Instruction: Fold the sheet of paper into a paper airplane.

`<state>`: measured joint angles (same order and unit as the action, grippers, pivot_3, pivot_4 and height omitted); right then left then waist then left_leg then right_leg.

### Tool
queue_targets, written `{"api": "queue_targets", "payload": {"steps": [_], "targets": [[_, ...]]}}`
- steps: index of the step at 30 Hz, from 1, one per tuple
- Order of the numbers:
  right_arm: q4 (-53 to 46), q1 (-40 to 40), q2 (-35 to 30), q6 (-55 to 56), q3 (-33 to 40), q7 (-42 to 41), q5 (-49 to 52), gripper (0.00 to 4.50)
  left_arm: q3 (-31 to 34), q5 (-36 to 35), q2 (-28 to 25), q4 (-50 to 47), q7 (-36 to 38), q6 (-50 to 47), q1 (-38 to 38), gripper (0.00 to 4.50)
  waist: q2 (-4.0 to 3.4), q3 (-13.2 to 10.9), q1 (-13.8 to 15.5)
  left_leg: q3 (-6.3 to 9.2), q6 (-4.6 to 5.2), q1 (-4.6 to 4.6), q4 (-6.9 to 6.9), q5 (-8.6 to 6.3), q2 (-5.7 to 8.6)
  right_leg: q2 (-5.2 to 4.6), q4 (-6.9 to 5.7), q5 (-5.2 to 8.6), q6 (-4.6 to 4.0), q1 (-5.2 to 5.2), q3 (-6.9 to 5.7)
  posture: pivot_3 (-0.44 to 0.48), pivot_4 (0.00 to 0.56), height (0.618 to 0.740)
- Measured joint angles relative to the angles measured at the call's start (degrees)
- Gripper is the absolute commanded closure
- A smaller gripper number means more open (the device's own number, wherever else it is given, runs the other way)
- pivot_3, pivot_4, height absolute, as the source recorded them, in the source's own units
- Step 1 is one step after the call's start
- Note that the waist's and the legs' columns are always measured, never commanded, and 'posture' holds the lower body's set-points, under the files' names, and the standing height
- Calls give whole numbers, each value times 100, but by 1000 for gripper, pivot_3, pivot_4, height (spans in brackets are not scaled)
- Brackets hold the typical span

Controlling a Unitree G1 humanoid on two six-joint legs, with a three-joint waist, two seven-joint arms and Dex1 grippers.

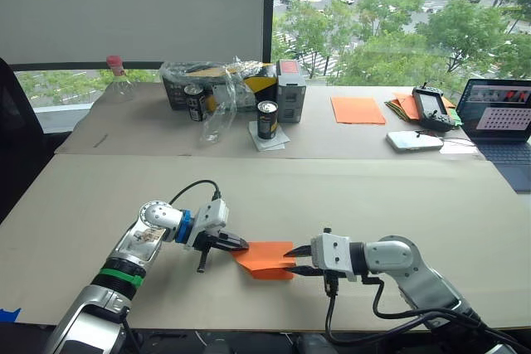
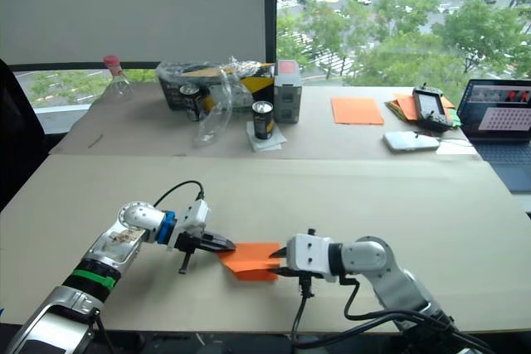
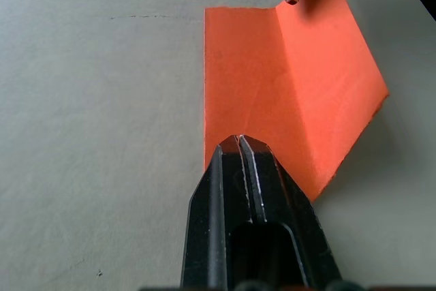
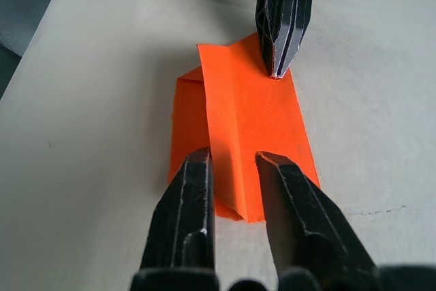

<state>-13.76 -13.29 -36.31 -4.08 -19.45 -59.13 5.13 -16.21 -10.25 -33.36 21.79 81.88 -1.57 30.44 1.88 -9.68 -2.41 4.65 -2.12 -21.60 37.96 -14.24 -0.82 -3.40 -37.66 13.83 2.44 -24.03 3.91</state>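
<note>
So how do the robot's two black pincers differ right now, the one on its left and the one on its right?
The left pincer has its two black fingers pressed shut, tips down on one end of the creased bright orange sheet of paper. The right pincer has its fingers spread open, straddling the raised fold at the opposite end. They point toward each other across the paper. Both are at the same sheet, low over the beige table.

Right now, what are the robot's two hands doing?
Left gripper: jaws closed, tip on the sheet of paper.
Right gripper: jaws open at the paper's edge.
</note>
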Motion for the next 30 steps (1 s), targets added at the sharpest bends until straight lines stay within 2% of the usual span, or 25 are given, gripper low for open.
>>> {"api": "queue_targets", "payload": {"steps": [12, 20, 30], "targets": [[386, -740, 161, -1544, 50, -470, 811, 4472, 12, 9, 35, -14, -91, -2, -25, 4500, -1, 1, 11, 1, 0, 5, 0, 0, 0, 0, -2, 0, 0, 4, 0, 0, 150, 720], [1165, -1387, 343, -2527, 26, -586, 966, 4472, 175, -89, 93, -245, -302, -302, -249, 4500, -5, 3, 19, 0, 0, 8, 0, 0, 1, -1, -4, 0, 0, 5, 0, 0, 150, 720], [1873, -1783, 522, -2579, -180, -747, 789, 4472, 248, -91, 88, -446, -470, -332, -427, 4500, -11, 7, 15, 0, 0, 8, 0, 0, 1, -1, -3, 0, 0, 5, 0, 0, 150, 720]]}}
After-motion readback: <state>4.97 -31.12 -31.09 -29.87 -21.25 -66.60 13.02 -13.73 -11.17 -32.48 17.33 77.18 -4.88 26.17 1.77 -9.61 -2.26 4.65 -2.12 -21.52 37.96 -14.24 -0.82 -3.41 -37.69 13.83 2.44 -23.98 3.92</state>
